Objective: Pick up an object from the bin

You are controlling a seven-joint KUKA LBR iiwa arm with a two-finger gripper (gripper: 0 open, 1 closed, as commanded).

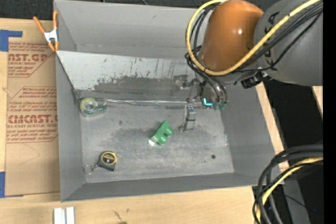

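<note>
My gripper (187, 122) reaches down from under the orange cover into the right middle of the bin, its thin metal fingers just above the floor. A small green and white block (160, 134) lies tilted on the floor just left and below the fingertips, apart from them. Nothing shows between the fingers.
A clear tape roll (89, 106) rests against the left wall. A small black and yellow tape measure (107, 160) lies in the front left corner. The arm and its cables cover the bin's right back part.
</note>
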